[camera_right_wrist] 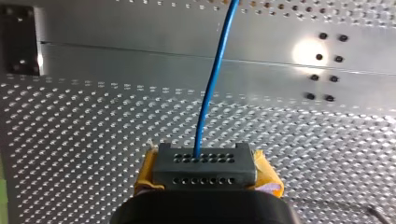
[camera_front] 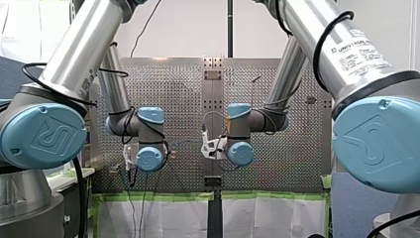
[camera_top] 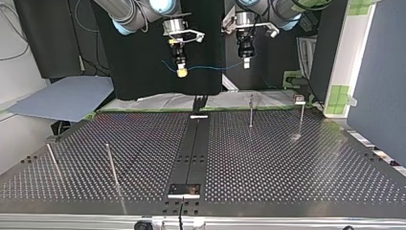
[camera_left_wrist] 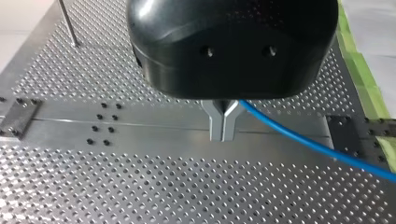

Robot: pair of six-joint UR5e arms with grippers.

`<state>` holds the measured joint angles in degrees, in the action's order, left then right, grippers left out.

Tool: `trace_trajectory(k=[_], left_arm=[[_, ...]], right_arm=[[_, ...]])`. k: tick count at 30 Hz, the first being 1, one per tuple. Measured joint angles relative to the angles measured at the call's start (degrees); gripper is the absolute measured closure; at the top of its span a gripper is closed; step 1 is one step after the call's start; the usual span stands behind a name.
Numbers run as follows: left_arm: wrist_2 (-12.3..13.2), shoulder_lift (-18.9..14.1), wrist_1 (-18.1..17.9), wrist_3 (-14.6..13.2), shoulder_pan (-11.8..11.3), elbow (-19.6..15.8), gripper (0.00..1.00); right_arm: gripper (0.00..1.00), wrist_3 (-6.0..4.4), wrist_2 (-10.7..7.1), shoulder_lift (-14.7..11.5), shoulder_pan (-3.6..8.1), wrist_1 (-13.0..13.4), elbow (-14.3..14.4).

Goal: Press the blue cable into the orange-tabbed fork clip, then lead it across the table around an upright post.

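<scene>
The blue cable [camera_top: 210,68] hangs in the air, well above the counter [camera_top: 287,163], stretched between my two hands. My right hand [camera_right_wrist: 204,162], with yellow pads, is clamped on it, and my left hand [camera_left_wrist: 224,127] pinches it between closed metal fingers [camera_left_wrist: 216,125]. Below, upright posts [camera_top: 111,165] stand on the counter, well apart from the cable
</scene>
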<state>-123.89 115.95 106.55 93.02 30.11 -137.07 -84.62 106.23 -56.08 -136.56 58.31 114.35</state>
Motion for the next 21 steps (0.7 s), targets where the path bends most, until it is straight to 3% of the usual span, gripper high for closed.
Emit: trace_trajectory(k=[10,21], left_arm=[[-0.1,5.2,-0.9,0.0,-0.4,0.0,1.0],[0.0,8.5,-0.9,0.0,-0.4,0.0,1.0]], right_arm=[[1.0,-0.03,4.41,5.2,-0.32,-2.5,-3.3],[1.0,-0.04,4.78,10.6,-0.33,-2.6,-3.5]])
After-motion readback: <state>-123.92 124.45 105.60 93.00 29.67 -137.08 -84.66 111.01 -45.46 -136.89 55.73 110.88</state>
